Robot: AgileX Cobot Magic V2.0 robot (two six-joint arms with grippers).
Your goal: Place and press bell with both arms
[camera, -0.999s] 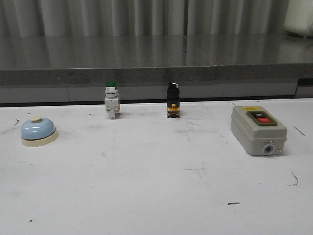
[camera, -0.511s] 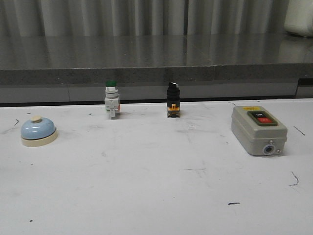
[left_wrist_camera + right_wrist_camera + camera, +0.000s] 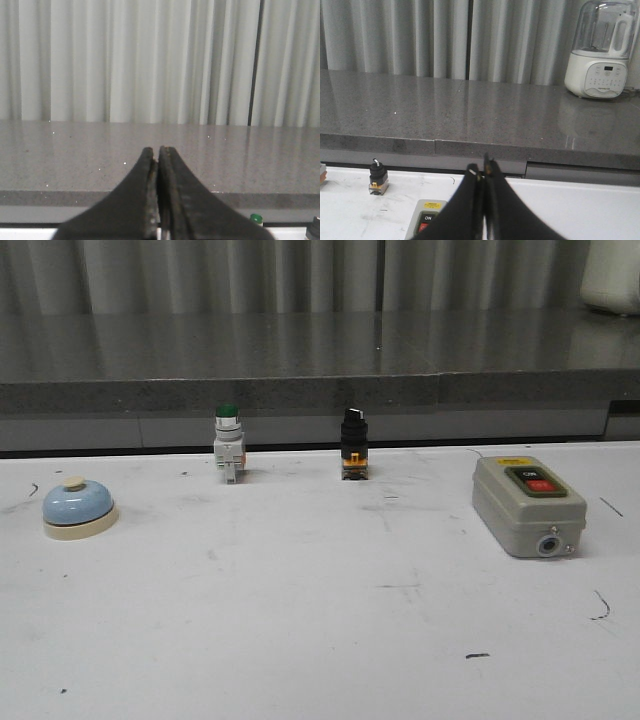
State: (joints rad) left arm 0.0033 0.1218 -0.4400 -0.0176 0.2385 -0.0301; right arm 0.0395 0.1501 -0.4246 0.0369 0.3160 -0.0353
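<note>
The bell (image 3: pixel 78 508), a light-blue dome on a cream base with a cream button, stands at the left of the white table in the front view. Neither arm shows in the front view. My left gripper (image 3: pixel 158 149) is shut and empty, pointing level toward the grey counter; the bell is out of its view. My right gripper (image 3: pixel 481 167) is shut and empty, raised above the table near the grey switch box (image 3: pixel 426 224); the bell is out of its view.
A grey switch box (image 3: pixel 527 505) with red and black buttons lies at the right. A green-capped push button (image 3: pixel 228 443) and a black selector switch (image 3: pixel 353 443) stand at the table's back edge. A grey counter (image 3: pixel 320 350) runs behind, with a white blender (image 3: pixel 601 50) on it.
</note>
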